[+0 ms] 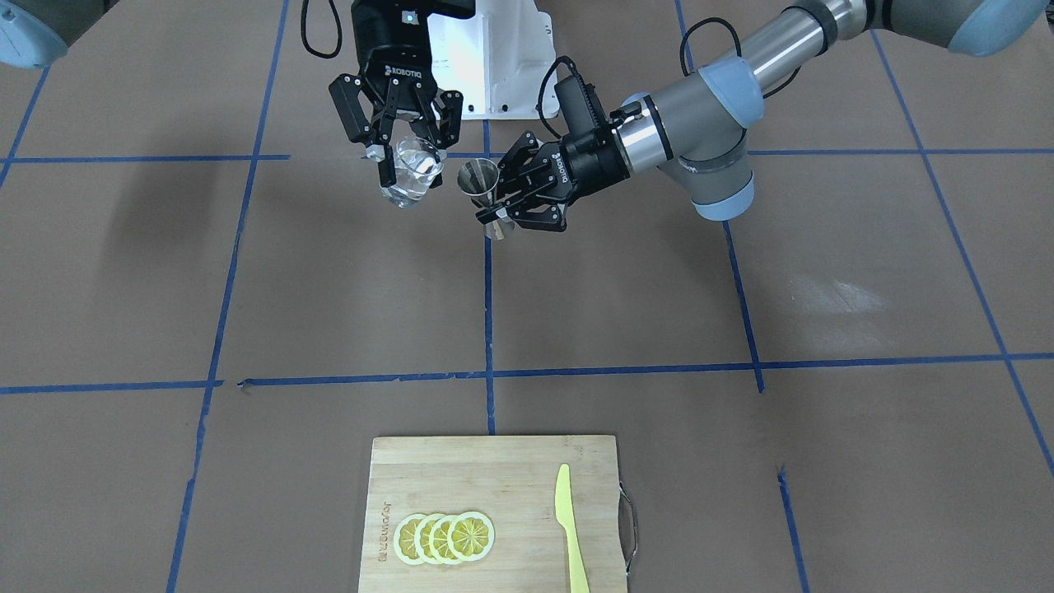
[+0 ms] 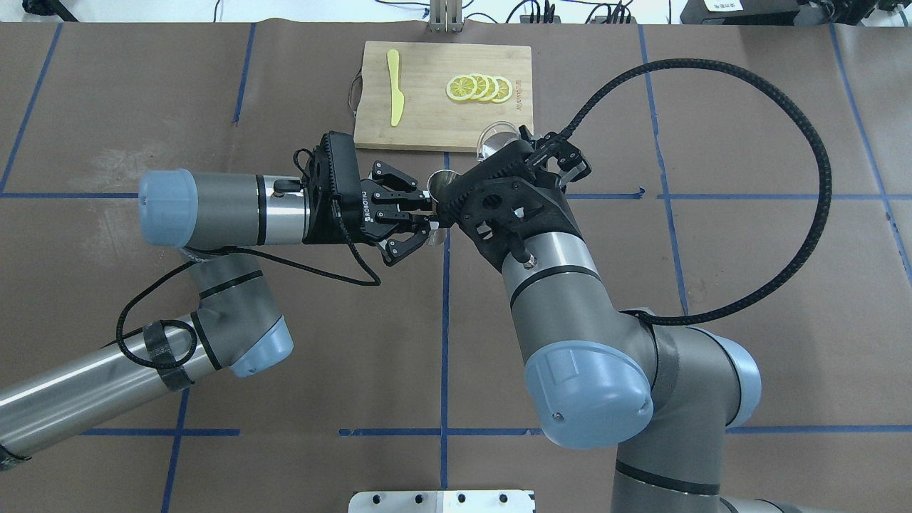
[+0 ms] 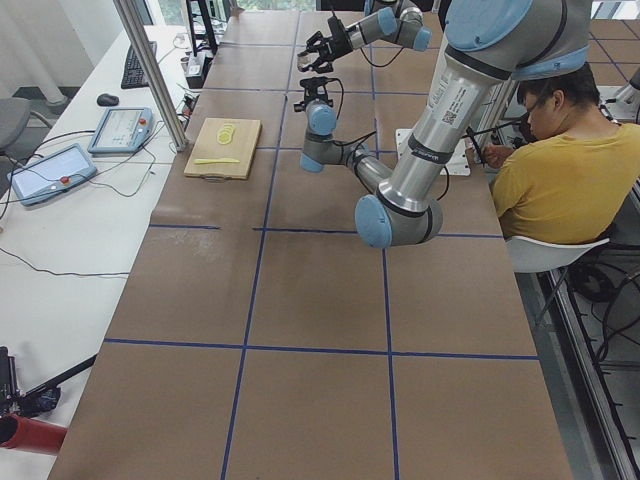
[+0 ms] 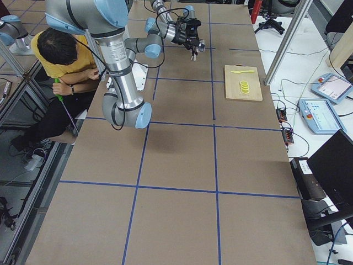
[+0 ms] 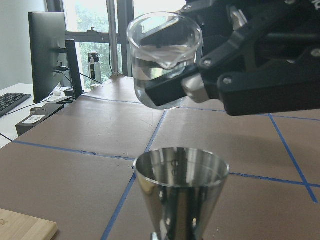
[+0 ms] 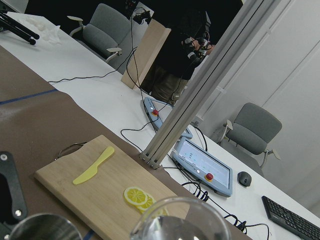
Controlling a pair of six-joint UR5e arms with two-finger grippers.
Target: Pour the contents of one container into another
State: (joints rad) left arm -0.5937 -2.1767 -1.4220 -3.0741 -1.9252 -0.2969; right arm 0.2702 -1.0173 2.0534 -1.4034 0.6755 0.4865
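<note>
Left wrist-mounted view, glass cup [image 5: 161, 65] above jigger [image 5: 181, 192], rims apart

The glass cup [image 5: 162, 60] is clear and glossy, the steel jigger [image 5: 181, 195] mirror-bright, the wooden board [image 1: 494, 486] matt

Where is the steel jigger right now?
In the front-facing view, the steel jigger is held aloft by the left gripper, just right of the glass cup.

Brown table [image 1: 329, 288], blue tape grid [image 1: 488, 313]; daylit windows [image 5: 97, 30], grey chairs [image 6: 252, 132], white desk [image 6: 75, 60].
</note>
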